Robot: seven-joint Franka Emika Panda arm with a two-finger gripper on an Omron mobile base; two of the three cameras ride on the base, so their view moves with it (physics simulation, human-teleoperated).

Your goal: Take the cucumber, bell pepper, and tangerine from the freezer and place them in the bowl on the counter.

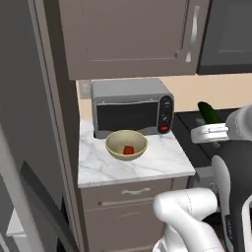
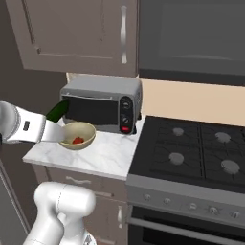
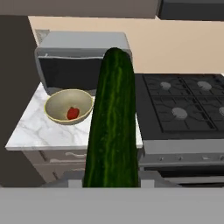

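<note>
The tall plain grey freezer [image 1: 24, 123] stands at the far left, just beside the white marble counter [image 1: 162, 162]. On that counter, in front of the grey box-shaped microwave [image 1: 132, 106], sits the round pale yellow-olive bowl [image 1: 126, 145], and the small glossy red bell pepper [image 1: 128, 150] lies inside it. To the right of the bowl, in the air in front of the counter, the slim dark green cucumber [image 3: 111, 127] is clamped in the robot's two-finger gripper [image 1: 209, 132], its free end pointing up and away from the hand.

The step in hand looks like carrying the cucumber to the bowl. To do it well, the arm should move forward and left until the cucumber is over the bowl's middle, tip it toward level, and lower it before letting go, since it is about as long as the bowl is wide and could catch the rim or roll out. It should also come down beside the pepper, not on top of it, and stay clear of the microwave's front.

The fingertips are hidden behind the cucumber in the hand view, so how much of it they grip is hard to judge. The freezer's inside cannot be made out, and I cannot tell where the tangerine is.
</note>
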